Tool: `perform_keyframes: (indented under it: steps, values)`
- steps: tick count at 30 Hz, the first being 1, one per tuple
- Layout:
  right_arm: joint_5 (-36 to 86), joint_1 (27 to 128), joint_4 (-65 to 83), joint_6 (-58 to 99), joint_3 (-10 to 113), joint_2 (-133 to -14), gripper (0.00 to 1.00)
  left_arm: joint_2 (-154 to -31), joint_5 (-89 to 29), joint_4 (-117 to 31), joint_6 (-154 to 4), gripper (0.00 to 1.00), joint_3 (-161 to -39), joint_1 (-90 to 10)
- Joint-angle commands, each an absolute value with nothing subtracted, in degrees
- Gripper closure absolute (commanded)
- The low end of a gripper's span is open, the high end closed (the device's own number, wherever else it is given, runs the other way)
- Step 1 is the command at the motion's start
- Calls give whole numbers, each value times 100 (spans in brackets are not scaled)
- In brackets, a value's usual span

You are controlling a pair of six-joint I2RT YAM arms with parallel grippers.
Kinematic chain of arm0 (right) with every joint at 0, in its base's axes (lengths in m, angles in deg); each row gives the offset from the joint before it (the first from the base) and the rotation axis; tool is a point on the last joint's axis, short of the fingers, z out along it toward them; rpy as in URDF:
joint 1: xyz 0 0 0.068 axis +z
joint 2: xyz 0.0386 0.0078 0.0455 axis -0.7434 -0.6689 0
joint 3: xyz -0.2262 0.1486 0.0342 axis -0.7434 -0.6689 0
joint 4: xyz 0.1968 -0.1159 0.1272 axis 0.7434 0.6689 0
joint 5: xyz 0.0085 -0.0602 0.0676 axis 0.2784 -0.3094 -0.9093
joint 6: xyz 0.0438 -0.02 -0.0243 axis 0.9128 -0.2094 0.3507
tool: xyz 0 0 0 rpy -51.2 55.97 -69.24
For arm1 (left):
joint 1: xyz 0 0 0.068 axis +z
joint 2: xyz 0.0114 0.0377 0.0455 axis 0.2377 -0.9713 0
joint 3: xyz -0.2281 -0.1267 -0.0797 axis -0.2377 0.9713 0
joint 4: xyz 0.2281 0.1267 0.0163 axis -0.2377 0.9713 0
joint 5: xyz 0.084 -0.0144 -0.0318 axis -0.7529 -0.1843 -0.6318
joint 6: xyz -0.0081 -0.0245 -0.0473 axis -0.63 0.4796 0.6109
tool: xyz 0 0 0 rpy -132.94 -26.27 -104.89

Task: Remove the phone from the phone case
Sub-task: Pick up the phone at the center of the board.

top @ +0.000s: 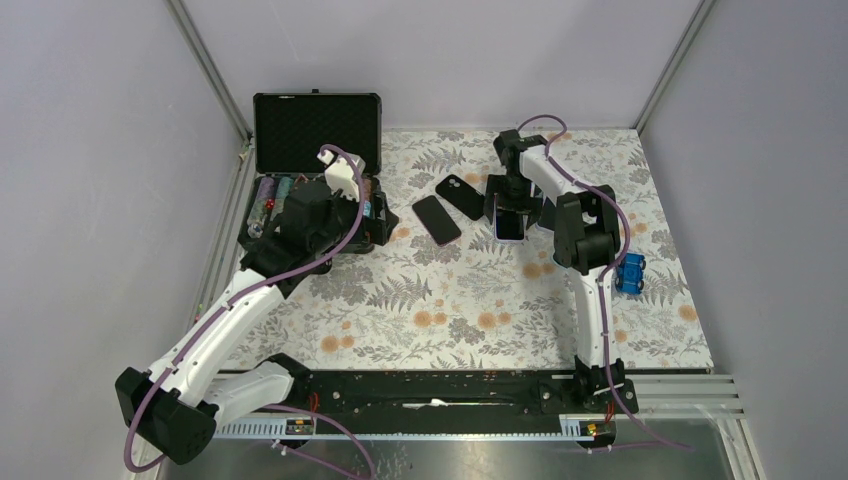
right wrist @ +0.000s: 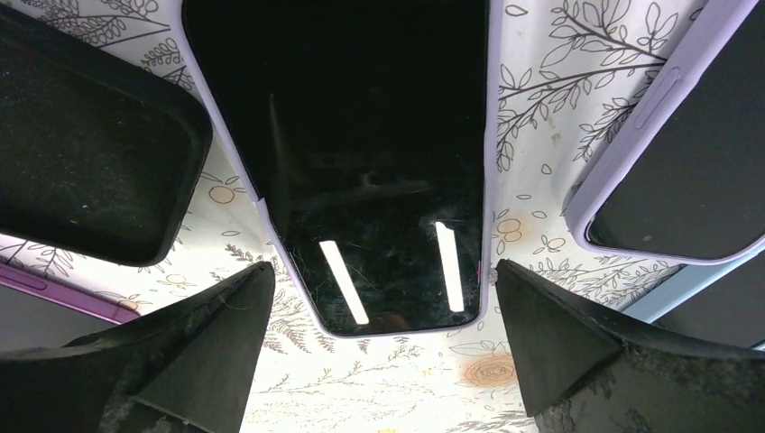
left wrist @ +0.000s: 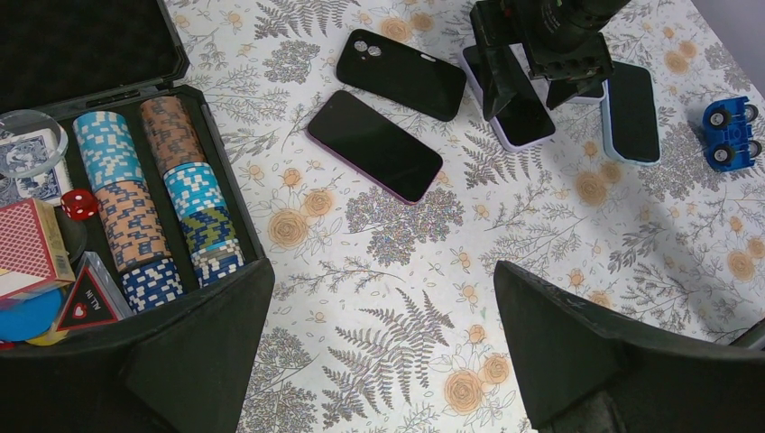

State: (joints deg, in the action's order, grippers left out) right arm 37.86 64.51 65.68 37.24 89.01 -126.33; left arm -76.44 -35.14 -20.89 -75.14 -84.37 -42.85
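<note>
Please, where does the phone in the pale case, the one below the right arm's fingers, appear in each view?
Top view: the phone lies right of centre, at the tip of the right arm.
Left wrist view: the phone is at the upper right, partly hidden.
Right wrist view: the phone fills the middle, ahead of the open right fingers.
Shared landmark: the black case beside it, seen in all three.

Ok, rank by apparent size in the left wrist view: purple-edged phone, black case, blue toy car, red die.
1. Purple-edged phone and black case: too alike to split.
2. Blue toy car.
3. Red die.
</note>
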Motion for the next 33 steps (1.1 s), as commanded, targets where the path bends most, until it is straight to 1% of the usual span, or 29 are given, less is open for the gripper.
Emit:
perform_keyframes:
  steps: [1,11,17,21,23,25,27,30,33]
  values:
    - [4008,6497,6632,3735,8896,-12355,0,-7610,-3520,-2326,-7586,1,-8586,-4236]
    - [3283,6492,6842,3737,9020,-12713,0,-7572,-3502,-2302,-7612,1,-8599,-4214]
    - [3382,6500,6846,3852,8893,-12744,1,-7532,-3511,-2267,-7596,1,-8591,-4205]
    - [3576,6499,6876,3988,8892,-12792,11,-7514,-3513,-2268,-7586,1,-8598,-4205]
    - [3625,6508,6908,4053,8945,-12848,12,-7522,-3504,-2266,-7585,1,-8606,-4198]
    - [3655,6514,6963,4084,9021,-12905,20,-7525,-3508,-2252,-7585,1,-8622,-4196]
    - [3698,6528,7041,4099,9087,-12952,31,-7531,-3509,-2232,-7585,1,-8638,-4196]
    - [3647,6533,7010,4107,9010,-12916,43,-7527,-3501,-2231,-7559,1,-8642,-4196]
    - [3332,6540,6526,4105,8356,-12546,45,-7559,-3444,-2235,-7489,1,-8650,-4196]
